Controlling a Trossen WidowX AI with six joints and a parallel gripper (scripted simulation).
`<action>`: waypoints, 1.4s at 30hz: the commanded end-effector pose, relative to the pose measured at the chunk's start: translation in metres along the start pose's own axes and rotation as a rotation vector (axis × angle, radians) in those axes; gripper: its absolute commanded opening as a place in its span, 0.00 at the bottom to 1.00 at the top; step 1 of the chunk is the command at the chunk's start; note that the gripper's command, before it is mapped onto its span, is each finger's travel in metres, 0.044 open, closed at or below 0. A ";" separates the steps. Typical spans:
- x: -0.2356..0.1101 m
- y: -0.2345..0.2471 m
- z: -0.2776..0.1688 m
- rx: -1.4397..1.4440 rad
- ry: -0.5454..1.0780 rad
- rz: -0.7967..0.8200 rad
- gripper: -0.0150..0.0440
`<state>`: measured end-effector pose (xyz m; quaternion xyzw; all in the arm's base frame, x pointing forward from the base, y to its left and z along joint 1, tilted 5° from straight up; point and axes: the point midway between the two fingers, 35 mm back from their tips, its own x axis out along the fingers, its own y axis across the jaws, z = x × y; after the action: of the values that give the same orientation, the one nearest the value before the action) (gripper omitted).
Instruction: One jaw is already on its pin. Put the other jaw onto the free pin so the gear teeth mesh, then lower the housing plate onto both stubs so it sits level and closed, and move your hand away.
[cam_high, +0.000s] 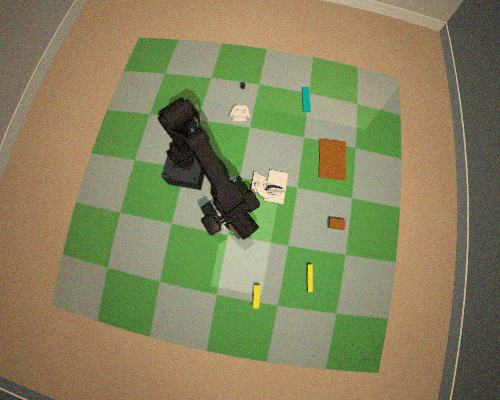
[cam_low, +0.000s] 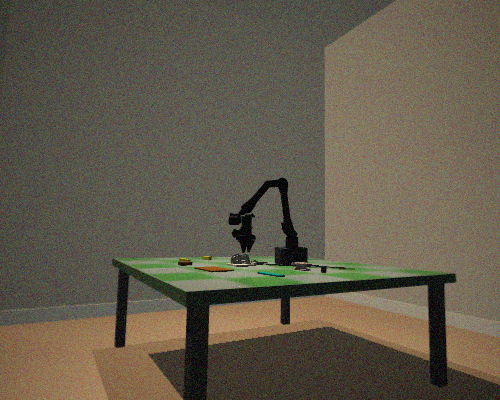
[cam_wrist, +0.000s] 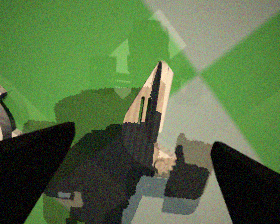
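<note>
My fingers (cam_high: 218, 223) (cam_low: 246, 248) stand wide open and empty above the loose cream jaw (cam_wrist: 149, 107), which lies between them in my wrist view. The cream base assembly (cam_high: 276, 192) sits near them, apart; its pins, I think, are too small to tell.

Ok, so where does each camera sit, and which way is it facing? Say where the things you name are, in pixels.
Top: high over the checkered table (cam_high: 240, 330), looking down; arm (cam_high: 212, 155) and gripper (cam_high: 225, 229) show.
Exterior: off to one side, slightly above tabletop height, looking across; arm (cam_low: 285, 205), gripper (cam_low: 246, 250) and table legs show.
Wrist: on the arm by the gripper (cam_wrist: 143, 134), facing the tabletop; two dark fingers show.
Top and exterior share the orange plate (cam_high: 332, 159) (cam_low: 214, 269).
</note>
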<state>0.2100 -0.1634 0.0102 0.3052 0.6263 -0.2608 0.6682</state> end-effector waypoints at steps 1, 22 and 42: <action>0.004 0.001 0.000 0.005 0.003 0.005 1.00; 0.039 0.001 0.000 0.005 0.004 0.005 1.00; 0.052 0.001 -0.001 0.005 0.004 0.005 1.00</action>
<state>0.2137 -0.1609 -0.0406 0.3056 0.6267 -0.2605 0.6678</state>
